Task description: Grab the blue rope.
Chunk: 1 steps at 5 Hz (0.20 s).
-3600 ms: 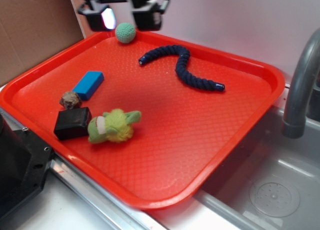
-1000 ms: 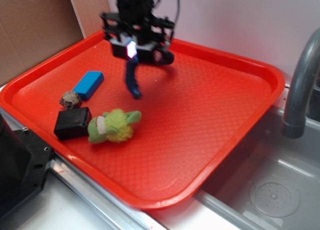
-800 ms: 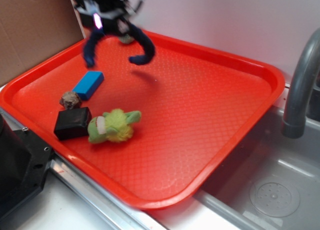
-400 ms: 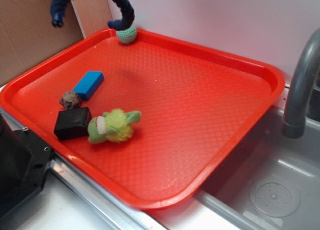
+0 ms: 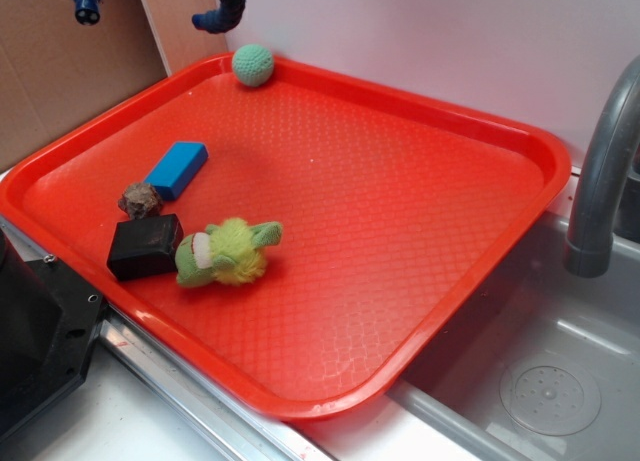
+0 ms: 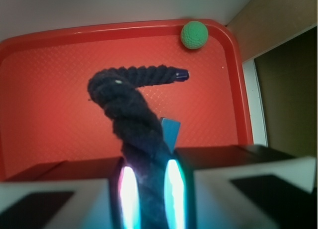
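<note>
Lifted clear of the red textured plastic tray (image 5: 420, 231) since a moment ago, thick dark navy twisted rope (image 6: 134, 119) dangling high above its far corner, pinched in the gripper (image 6: 147, 189), so grab looks done; beside a steel sink (image 5: 540, 381), white wall behind.
</note>
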{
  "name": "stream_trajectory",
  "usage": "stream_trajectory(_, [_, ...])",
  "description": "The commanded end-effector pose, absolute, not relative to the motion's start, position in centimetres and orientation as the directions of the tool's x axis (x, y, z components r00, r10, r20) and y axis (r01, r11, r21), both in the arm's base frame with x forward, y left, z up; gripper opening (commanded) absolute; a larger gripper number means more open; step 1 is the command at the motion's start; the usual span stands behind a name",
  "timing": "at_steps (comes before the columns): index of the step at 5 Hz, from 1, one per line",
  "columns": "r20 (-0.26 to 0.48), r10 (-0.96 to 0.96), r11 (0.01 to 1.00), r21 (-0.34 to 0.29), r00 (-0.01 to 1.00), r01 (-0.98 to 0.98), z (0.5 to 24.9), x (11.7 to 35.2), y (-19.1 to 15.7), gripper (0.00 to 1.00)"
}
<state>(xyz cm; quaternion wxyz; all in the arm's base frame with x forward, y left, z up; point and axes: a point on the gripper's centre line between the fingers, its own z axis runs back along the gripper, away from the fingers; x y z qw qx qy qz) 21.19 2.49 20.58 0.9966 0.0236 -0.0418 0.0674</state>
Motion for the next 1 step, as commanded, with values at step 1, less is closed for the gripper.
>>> stream_trajectory(1, [0.126,0.139,0.988,0.050,0.982,-0.146,21.68,22.54,2.86,0.00])
